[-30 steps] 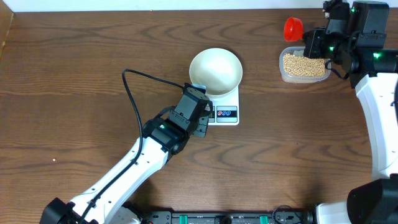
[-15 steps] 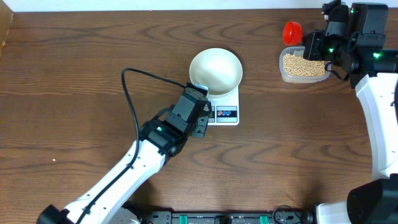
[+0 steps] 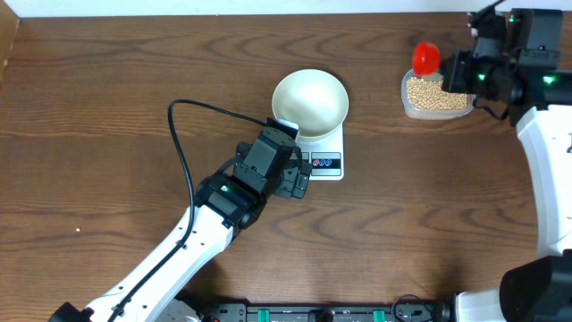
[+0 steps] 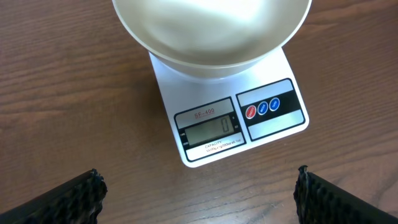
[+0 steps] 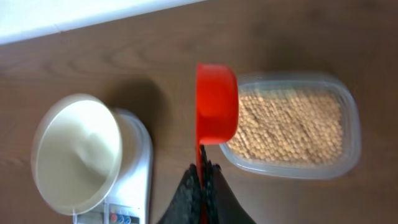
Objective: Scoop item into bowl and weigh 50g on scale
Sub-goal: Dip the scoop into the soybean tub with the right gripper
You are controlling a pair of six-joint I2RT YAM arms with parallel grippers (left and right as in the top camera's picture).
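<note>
while bowl (image 3: 309,103) empty, beans (image 3: 436,93) in tub (image 3: 438,114)

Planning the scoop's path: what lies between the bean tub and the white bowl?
Nothing; the overhead view shows only bare table between tub and bowl.

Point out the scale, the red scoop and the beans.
scale (image 4: 208,132), left wrist view, on its LCD display.
red scoop (image 5: 217,102), right wrist view, on its cup.
beans (image 5: 292,127), right wrist view, on the middle of the heap.
</note>
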